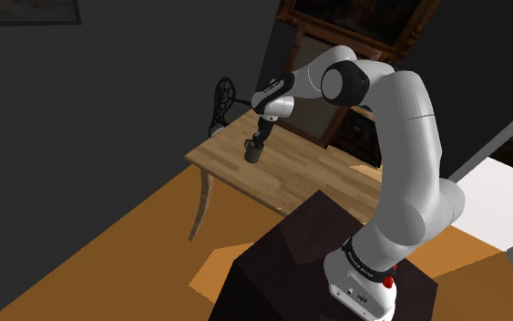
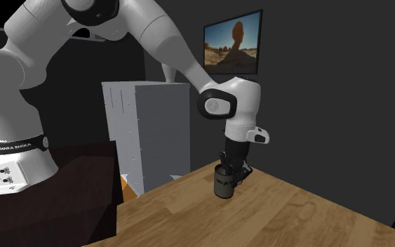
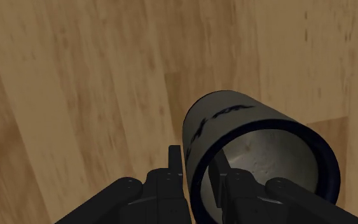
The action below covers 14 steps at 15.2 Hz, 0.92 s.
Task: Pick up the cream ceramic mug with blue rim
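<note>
The mug [image 3: 234,127] is pale cream-grey with a dark blue rim and dark marks on its side. It shows close up in the wrist view, over the wooden table [image 3: 75,95]. My gripper [image 3: 196,167] is shut on the mug's wall, one finger [image 3: 174,162] outside and the other [image 3: 219,170] inside the rim. In the shoulder view the mug [image 1: 254,153] hangs under the gripper [image 1: 257,143] near the table's far left corner. In the second exterior view the mug [image 2: 224,185] looks dark and upright, at or just above the tabletop; I cannot tell which.
The wooden table [image 1: 282,178] ends in edges close to the mug on the shoulder view's left. A dark wheeled object [image 1: 222,102] stands beyond that corner. A grey cabinet [image 2: 146,130] stands behind the table, and the dark stand [image 1: 327,264] is in front.
</note>
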Each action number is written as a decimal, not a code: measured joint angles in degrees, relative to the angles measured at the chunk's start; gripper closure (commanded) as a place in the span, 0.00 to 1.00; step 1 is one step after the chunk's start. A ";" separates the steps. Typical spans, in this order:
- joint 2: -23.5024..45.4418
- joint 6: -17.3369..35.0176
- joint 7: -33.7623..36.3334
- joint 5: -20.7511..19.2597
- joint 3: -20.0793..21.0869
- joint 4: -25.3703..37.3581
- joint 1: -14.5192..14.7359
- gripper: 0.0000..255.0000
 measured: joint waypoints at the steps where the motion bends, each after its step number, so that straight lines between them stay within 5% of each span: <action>1: 0.00 0.00 0.00 0.00 0.00 0.00 0.00 1.00; 14: -5.20 -3.60 0.64 -0.84 -0.82 -1.60 0.63 1.00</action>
